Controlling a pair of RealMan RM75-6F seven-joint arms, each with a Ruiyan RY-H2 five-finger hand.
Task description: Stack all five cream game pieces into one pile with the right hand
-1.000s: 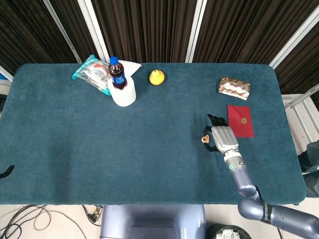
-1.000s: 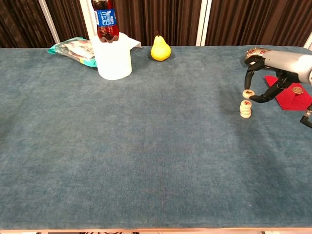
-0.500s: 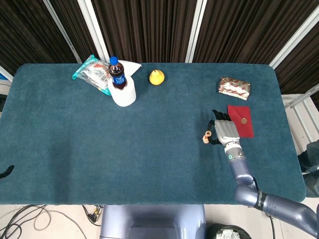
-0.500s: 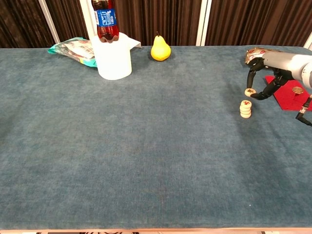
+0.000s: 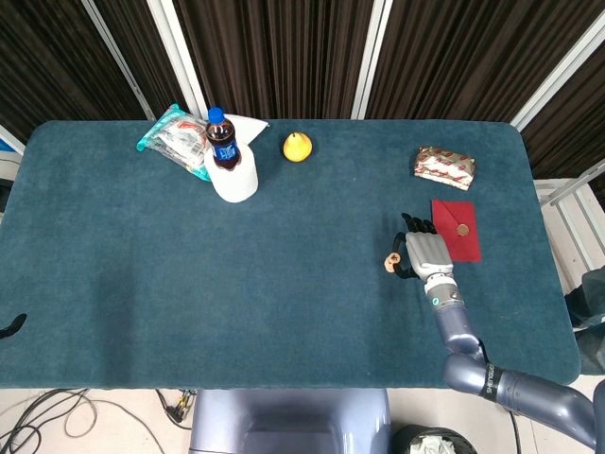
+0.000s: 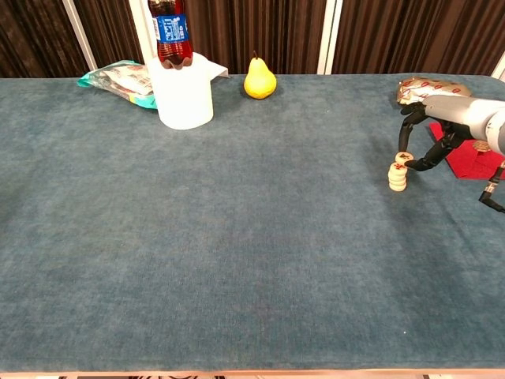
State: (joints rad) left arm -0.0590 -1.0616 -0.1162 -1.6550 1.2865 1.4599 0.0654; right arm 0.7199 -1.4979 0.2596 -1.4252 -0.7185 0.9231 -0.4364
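Dark curtains back our teal bench (image 6: 237, 237); our right robot hand (image 6: 442, 130) pinches one cream piece (image 6: 404, 158) (tilted) just above the pile (image 6: 398, 177).

bottle (image 5: 223, 140) on paper roll | pear (image 5: 298, 147) right | bag (image 5: 175, 138) left

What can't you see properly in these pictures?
- The pile: head view, mostly under the right hand.
- The piece in the fingers: red mark too small to read, and whether it touches the pile is unclear.
- The left hand: only a fingertip shows, at the head view's left edge.
- The bottle: top cut off by the chest view's upper edge.
- The red envelope: chest view, partly behind the right hand.
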